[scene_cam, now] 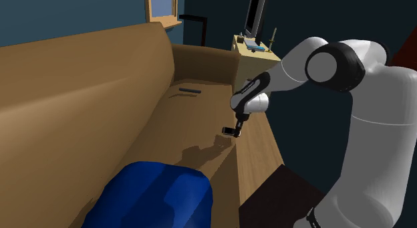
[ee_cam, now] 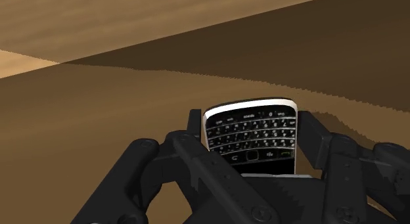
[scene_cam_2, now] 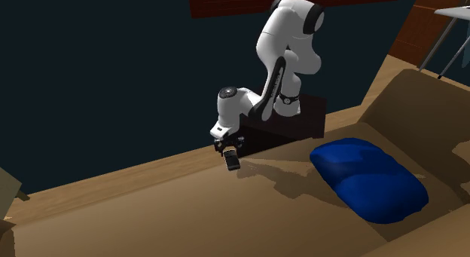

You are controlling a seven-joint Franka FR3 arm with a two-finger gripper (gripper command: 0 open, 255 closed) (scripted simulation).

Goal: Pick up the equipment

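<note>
The equipment is a black keypad phone [ee_cam: 253, 137] with a silver rim, and my gripper [ee_cam: 251, 124] is shut on it, one finger [ee_cam: 194, 124] pressing on each long side. In the shoulder view the gripper [scene_cam: 234, 128] holds the phone [scene_cam: 230, 132] a little above the brown sofa seat [scene_cam: 194, 126], close to the seat's front edge; its shadow lies on the seat below. In the second exterior view the phone [scene_cam_2: 232, 162] hangs from the gripper [scene_cam_2: 229, 151], clear of the seat.
A blue cushion [scene_cam: 160, 193] [scene_cam_2: 369, 176] lies on the seat towards the stand [scene_cam: 281, 193]. A thin dark object [scene_cam: 190, 91] rests on the seat far from the stand. The tall sofa backrest [scene_cam: 80, 93] runs alongside. A small side table [scene_cam: 254, 49] carrying items stands beyond the sofa.
</note>
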